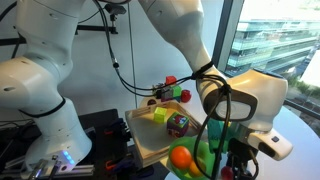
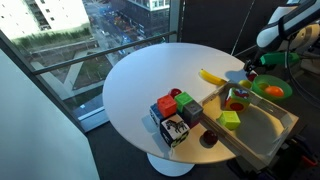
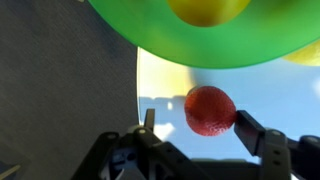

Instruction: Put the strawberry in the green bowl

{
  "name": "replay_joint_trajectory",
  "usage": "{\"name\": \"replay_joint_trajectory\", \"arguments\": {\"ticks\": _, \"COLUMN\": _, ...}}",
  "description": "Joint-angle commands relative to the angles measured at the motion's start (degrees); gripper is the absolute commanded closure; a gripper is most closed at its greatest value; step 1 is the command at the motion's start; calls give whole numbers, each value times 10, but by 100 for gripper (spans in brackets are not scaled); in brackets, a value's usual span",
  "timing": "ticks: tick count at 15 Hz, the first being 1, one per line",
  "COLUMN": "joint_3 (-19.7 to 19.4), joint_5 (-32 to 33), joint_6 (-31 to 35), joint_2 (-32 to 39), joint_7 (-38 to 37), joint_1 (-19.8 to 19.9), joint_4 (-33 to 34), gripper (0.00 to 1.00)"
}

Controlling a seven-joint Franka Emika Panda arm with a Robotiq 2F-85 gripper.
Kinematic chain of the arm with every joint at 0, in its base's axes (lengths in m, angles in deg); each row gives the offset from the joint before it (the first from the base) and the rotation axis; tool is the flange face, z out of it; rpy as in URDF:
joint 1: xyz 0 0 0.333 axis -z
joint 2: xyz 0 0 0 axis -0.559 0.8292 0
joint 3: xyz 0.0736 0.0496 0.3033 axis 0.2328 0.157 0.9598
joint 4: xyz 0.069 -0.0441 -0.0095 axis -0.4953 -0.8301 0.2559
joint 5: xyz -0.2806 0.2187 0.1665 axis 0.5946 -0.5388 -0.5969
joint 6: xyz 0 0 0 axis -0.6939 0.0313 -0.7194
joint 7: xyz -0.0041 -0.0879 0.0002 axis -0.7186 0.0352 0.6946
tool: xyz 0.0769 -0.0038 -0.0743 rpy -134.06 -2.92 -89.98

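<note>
In the wrist view the strawberry [image 3: 210, 110], small, red and rounded, lies on the white table between my gripper's [image 3: 200, 127] two fingers. The right finger touches it or nearly does; a gap shows on the left side. The gripper is open. The green bowl [image 3: 130, 35] fills the top of that view, just beyond the strawberry, with a yellow-orange fruit inside. In both exterior views the gripper [image 1: 236, 152] [image 2: 250, 72] hangs low beside the green bowl [image 1: 205, 155] [image 2: 284, 97], which holds an orange ball [image 2: 272, 90].
A wooden tray [image 2: 262, 135] carries a yellow-green block [image 2: 229, 120] and a larger picture cube [image 2: 238, 100]. A banana [image 2: 210, 75] lies near the bowl. Several cubes [image 2: 175, 115] and a red round fruit [image 2: 208, 138] sit by the tray. The round table's edge [image 2: 120, 110] is close.
</note>
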Motion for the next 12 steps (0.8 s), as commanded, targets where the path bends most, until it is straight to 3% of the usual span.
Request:
{"name": "replay_joint_trajectory", "arguments": {"ticks": 1, "joint_3": -4, "joint_5": 6, "joint_6": 4, "joint_2": 3, "joint_7": -15, "joint_1": -3, "joint_4": 2, "gripper": 47}}
{"name": "replay_joint_trajectory", "arguments": {"ticks": 4, "joint_3": -5, "joint_5": 6, "joint_6": -1, "joint_2": 2, "joint_7": -15, "joint_1": -2, "joint_4": 4, "gripper": 73}}
{"name": "replay_joint_trajectory", "arguments": {"ticks": 12, "joint_3": -3, "joint_5": 5, "joint_6": -23, "joint_2": -58, "joint_7": 3, "joint_1": 0, "joint_4": -19, "gripper": 75}}
